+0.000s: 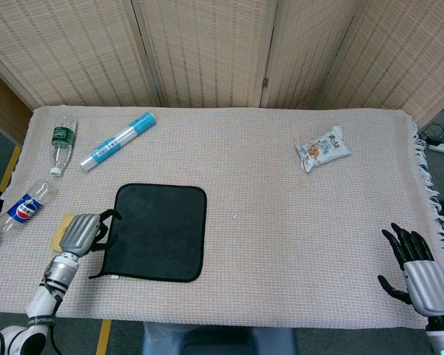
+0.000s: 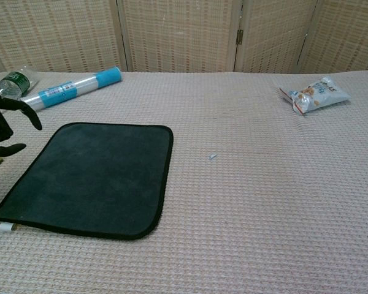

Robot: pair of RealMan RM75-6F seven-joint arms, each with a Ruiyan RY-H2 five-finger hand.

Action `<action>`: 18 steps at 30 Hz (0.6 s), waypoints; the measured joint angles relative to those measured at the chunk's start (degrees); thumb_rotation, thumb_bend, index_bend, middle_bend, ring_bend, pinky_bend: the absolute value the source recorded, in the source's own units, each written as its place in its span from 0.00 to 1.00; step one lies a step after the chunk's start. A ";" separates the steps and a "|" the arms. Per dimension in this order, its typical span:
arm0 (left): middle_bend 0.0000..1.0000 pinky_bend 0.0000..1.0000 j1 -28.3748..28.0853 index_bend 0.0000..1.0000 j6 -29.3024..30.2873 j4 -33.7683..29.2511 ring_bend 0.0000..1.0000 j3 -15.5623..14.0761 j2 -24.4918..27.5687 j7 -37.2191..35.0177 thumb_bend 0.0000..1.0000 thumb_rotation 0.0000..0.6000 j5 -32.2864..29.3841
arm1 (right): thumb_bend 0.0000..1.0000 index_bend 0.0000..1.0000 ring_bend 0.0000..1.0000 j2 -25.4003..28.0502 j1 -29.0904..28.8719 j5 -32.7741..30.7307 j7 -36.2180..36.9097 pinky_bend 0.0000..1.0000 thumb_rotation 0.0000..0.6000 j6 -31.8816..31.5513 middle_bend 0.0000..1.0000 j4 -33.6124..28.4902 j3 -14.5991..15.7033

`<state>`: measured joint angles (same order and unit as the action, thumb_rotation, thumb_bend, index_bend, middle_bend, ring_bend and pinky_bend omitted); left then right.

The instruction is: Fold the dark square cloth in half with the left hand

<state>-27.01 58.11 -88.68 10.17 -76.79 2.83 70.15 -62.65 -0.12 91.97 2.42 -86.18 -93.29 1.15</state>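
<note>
The dark square cloth (image 1: 161, 231) with black trim lies flat on the woven table cover, also in the chest view (image 2: 89, 176). My left hand (image 1: 83, 232) hovers just off the cloth's left edge with fingers curled and nothing in it; the chest view catches its fingers (image 2: 6, 122) at the far left. My right hand (image 1: 420, 275) stays by the table's near right corner, fingers apart and empty, far from the cloth.
A yellow sponge (image 1: 58, 235) lies partly under my left hand. Two plastic bottles (image 1: 24, 208) (image 1: 60, 143) and a blue-and-white tube (image 1: 118, 140) sit at the left. A snack bag (image 1: 323, 149) lies at the back right.
</note>
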 measured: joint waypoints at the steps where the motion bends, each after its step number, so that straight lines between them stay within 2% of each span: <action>1: 1.00 1.00 -1.46 0.40 -0.87 0.42 1.00 1.03 -0.79 1.82 0.43 1.00 -2.44 | 0.35 0.00 0.00 0.06 -0.08 -0.34 0.32 0.00 1.00 0.19 0.00 0.06 -0.11; 4: 1.00 1.00 -5.90 0.39 -3.14 2.93 1.00 4.42 -3.86 6.55 0.43 1.00 -9.33 | 0.35 0.00 0.00 0.30 -0.39 -1.35 1.21 0.00 1.00 1.15 0.00 0.28 -0.36; 8: 1.00 1.00 -10.68 0.39 -6.79 8.65 1.00 7.81 -7.44 8.68 0.43 1.00 -16.65 | 0.35 0.00 0.00 0.60 -0.83 -2.78 2.40 0.00 1.00 2.31 0.00 0.61 -0.78; 15: 1.00 1.00 -15.58 0.40 -15.59 15.91 1.00 9.41 -11.08 8.70 0.43 1.00 -23.33 | 0.35 0.00 0.00 1.10 -1.52 -5.36 4.53 0.00 1.00 4.62 0.00 1.29 -1.31; 18: 1.00 1.00 -17.82 0.39 -18.01 22.21 1.00 9.50 -13.73 8.17 0.43 1.00 -24.20 | 0.35 0.00 0.00 1.43 -1.52 -6.70 5.66 0.00 1.00 5.01 0.00 1.74 -1.72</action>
<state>-44.83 40.11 -66.46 19.67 -90.52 11.00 45.95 -61.22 -1.65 85.26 8.08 -81.18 -91.55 -0.57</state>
